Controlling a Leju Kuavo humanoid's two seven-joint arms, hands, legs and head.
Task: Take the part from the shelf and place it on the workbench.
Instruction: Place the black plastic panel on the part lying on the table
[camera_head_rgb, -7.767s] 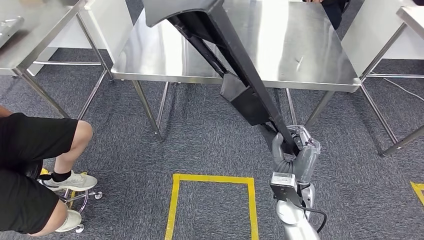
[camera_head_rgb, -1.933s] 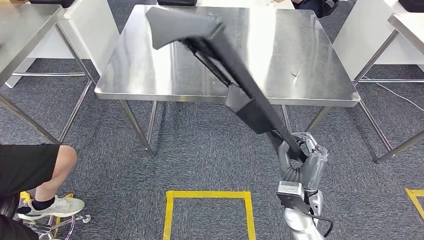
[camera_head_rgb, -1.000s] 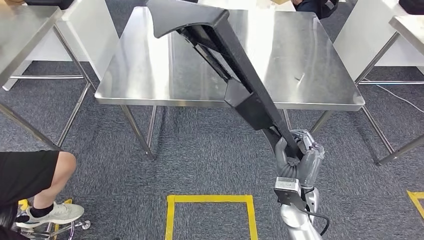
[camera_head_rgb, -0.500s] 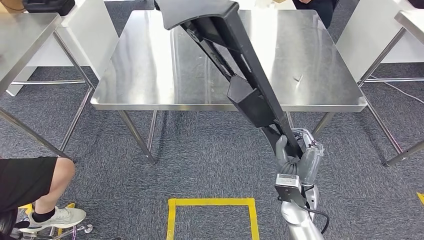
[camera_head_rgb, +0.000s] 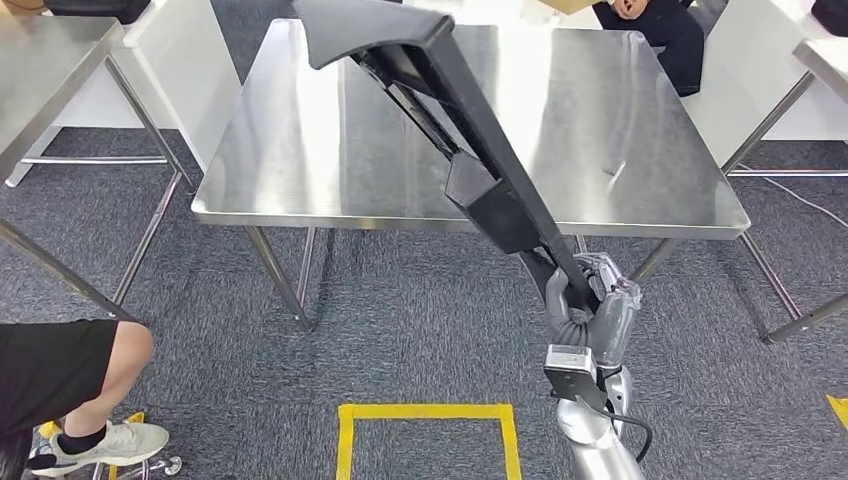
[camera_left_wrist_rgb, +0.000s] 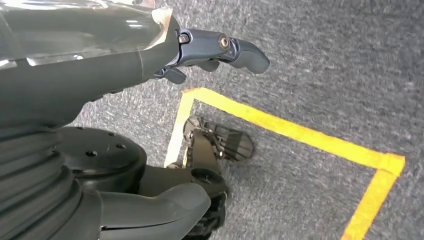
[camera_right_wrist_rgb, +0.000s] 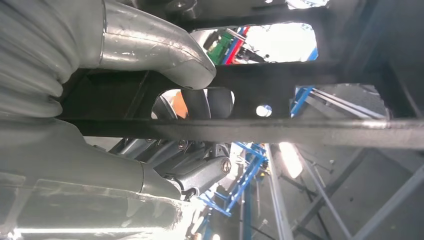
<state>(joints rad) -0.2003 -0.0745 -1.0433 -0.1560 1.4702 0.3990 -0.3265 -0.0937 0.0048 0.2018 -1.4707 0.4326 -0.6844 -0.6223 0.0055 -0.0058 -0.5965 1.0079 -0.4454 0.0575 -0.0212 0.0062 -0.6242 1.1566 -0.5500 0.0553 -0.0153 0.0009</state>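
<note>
Right robot hand (camera_head_rgb: 588, 305) grips part (camera_head_rgb: 470, 150).

bright overhead light glares white along the steel table (camera_head_rgb: 300, 150); the right wrist view is backlit, dark and blurred.

Grey carpet (camera_head_rgb: 400, 320), yellow tape square (camera_head_rgb: 428, 412) (partly cut off), steel side table (camera_head_rgb: 40, 70).

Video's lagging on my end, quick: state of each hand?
Left hand: open, holding nothing.
Right hand: closed on the black part, gripping its lower end.
</note>
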